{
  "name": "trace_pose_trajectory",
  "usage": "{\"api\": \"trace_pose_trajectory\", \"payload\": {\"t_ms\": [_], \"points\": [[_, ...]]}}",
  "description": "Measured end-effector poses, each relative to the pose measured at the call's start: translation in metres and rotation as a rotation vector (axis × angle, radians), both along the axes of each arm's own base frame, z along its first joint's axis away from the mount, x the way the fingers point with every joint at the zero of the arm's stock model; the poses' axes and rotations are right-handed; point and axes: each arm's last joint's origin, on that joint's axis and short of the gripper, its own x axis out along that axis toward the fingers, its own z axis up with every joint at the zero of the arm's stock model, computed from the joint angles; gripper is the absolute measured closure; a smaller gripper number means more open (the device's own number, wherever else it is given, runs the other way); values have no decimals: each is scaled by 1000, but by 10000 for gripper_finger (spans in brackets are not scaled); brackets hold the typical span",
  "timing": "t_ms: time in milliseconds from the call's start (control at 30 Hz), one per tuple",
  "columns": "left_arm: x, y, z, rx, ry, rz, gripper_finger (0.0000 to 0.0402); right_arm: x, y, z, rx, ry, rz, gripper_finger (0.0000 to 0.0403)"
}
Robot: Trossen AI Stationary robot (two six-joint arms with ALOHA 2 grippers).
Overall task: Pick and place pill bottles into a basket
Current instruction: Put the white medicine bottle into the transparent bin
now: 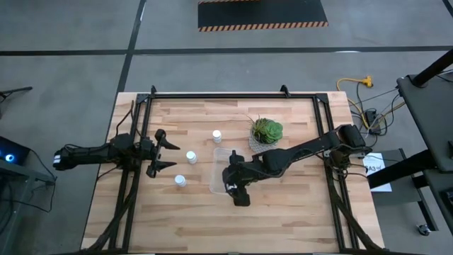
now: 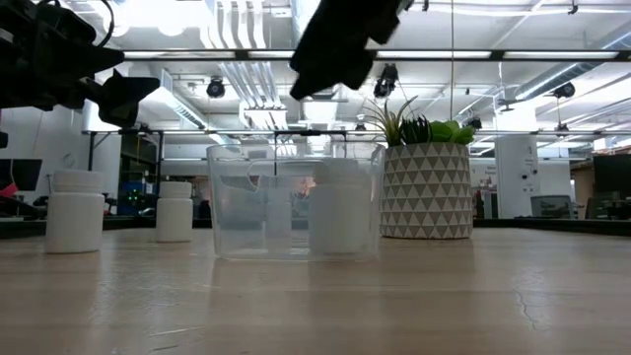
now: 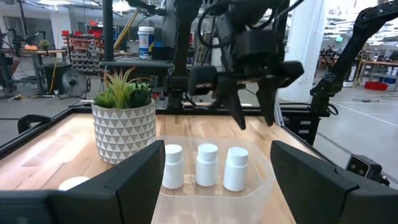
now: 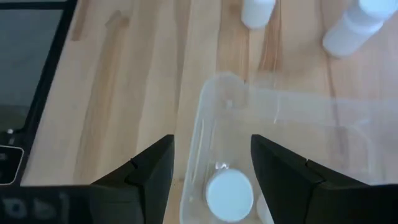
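The basket (image 1: pixel 216 157) is a clear tub at the table's middle. Three white pill bottles (image 3: pixel 206 165) stand upright in it. Three more stand on the wood to its left: one (image 1: pixel 216 135) toward the far side, one (image 1: pixel 191 156) in the middle, one (image 1: pixel 180 180) nearer. My right gripper (image 3: pixel 252 115) hangs open above the basket's near end, slanting down, with nothing between its fingers. A bottle's cap (image 4: pixel 229 193) shows below it inside the tub. My left gripper (image 1: pixel 173 155) waits open and level at the table's left, pointing at the basket.
A grey patterned pot with a green succulent (image 1: pixel 267 131) stands just beyond the basket's far right corner. A black frame (image 1: pixel 226 95) runs along the table's far and side edges. Bare wood lies toward the near edge (image 1: pixel 226 227).
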Motion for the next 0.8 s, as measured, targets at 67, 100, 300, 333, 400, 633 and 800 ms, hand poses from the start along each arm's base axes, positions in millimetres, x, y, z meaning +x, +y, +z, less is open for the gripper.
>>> {"api": "trace_pose_trajectory", "payload": {"t_ms": [67, 100, 300, 333, 400, 633, 800], "points": [[0, 0, 0, 0, 1, 0, 127, 2, 0, 6, -3, -20, 10, 202], [0, 0, 0, 0, 1, 0, 127, 3, 1, 9, -4, -32, 14, 202], [0, 0, 0, 0, 2, 0, 127, 8, 2, 24, 7, -86, 14, 202], [0, 0, 0, 0, 1, 0, 127, 9, 2, 27, 20, -104, 5, 202], [0, 0, 0, 0, 1, 0, 127, 10, 2, 32, 45, -145, -11, 202], [0, 0, 0, 0, 1, 0, 127, 0, -1, 34, 106, -250, -84, 202], [0, 0, 0, 0, -2, -2, 127, -28, -9, 27, 155, -442, -125, 202]]}}
